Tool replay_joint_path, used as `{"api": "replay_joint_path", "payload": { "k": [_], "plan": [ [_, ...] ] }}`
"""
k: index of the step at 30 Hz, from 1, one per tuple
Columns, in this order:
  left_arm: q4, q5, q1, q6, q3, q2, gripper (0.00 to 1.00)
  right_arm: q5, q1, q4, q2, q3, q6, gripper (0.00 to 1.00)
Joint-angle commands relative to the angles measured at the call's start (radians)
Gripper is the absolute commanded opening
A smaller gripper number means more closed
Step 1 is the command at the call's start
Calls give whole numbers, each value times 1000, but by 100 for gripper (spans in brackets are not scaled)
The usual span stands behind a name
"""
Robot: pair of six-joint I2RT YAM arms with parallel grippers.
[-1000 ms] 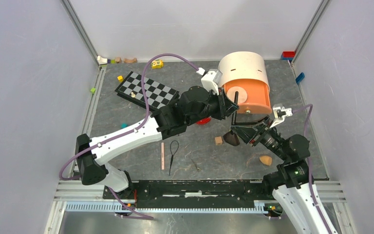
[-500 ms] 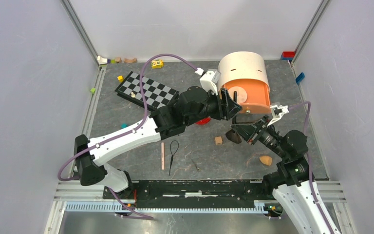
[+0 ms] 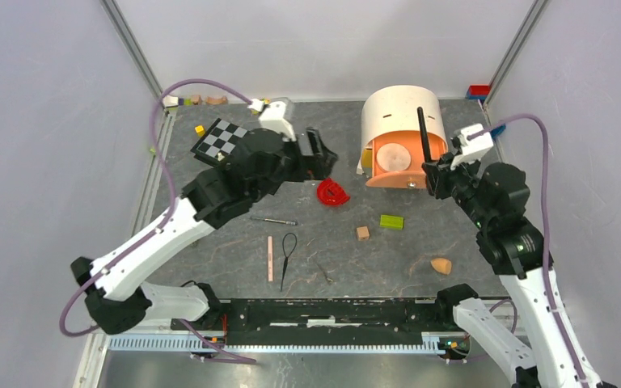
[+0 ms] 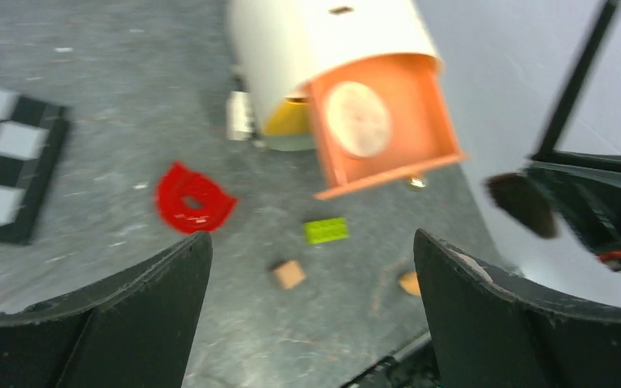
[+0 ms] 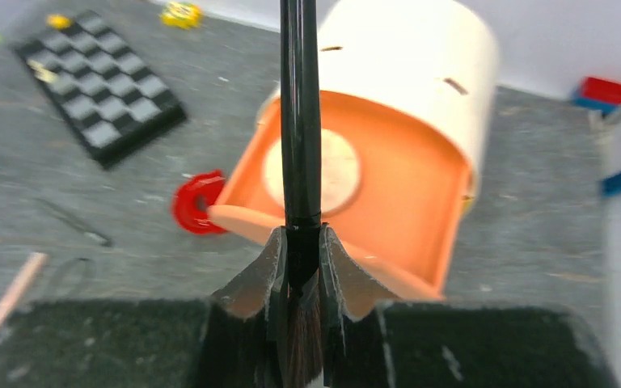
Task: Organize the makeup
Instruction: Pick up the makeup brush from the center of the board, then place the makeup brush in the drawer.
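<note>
Grey, stone-patterned worktop fills the overhead view. At the back right stands a cream cylindrical organiser, its orange drawer pulled open with a round peach compact lying inside. The left jaws hang wide apart and empty above the worktop, between the chequered palette and the red curved piece, touching nothing. The right jaws, raised just right of the drawer, are clamped on a black-handled brush whose handle points up and away. This view shows the loose things on the near worktop: a pink stick, a black loop-ended tool beside it, a thin dark stick, and well apart at the right the orange teardrop sponge. A green block and a wooden block lie between them. The left wrist view is blurred and frames the drawer and compact between its two spread fingers. It shows the brush from the side, dark bristles at its low end beside the right jaws, and something yellow tucked under the organiser next to the drawer. The right wrist view gives the grip close up: both fingers press on the brush near its ferrule, with the bristles down between them. The handle crosses in front of the compact in the drawer.
</note>
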Motion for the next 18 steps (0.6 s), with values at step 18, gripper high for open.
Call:
{"api": "replay_joint_path", "payload": {
  "k": [18],
  "plan": [
    [-221, -137, 274, 248, -162, -147, 100, 129, 1, -303, 413, 365, -849, 0]
  ]
}}
